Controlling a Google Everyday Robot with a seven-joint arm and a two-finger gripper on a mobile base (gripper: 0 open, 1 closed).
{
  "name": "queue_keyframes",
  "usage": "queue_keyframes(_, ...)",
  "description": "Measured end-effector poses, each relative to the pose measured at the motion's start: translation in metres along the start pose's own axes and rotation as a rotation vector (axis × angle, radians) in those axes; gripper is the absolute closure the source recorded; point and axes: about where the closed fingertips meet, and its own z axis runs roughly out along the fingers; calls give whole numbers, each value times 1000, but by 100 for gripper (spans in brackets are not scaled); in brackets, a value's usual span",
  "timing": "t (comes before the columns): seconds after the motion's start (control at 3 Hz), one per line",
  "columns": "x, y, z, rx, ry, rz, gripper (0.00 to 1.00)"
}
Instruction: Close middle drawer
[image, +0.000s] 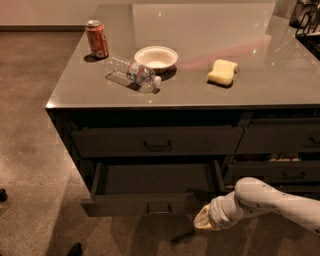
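Note:
The middle drawer (150, 204) stands pulled out below the counter; its low dark-grey front has a small metal bar handle (159, 207), and its dark inner floor (155, 178) shows. My gripper (204, 220) is at the end of the white arm (270, 202), coming in from the lower right. It sits just off the right end of the drawer front, slightly lower than the front's top edge.
The top drawer (156, 141) above is shut. Narrower drawers (280, 139) stand to the right. On the grey counter (250, 90) are a red can (96, 38), a lying plastic bottle (132, 73), a white bowl (156, 58) and a yellow sponge (223, 72). Brown floor lies in front and to the left.

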Motion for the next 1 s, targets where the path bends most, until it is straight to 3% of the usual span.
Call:
queue_keyframes(0.67, 30, -26, 69, 35, 19, -10, 100)
queue_keyframes(1.0, 31, -35, 86, 36, 27, -27, 100)
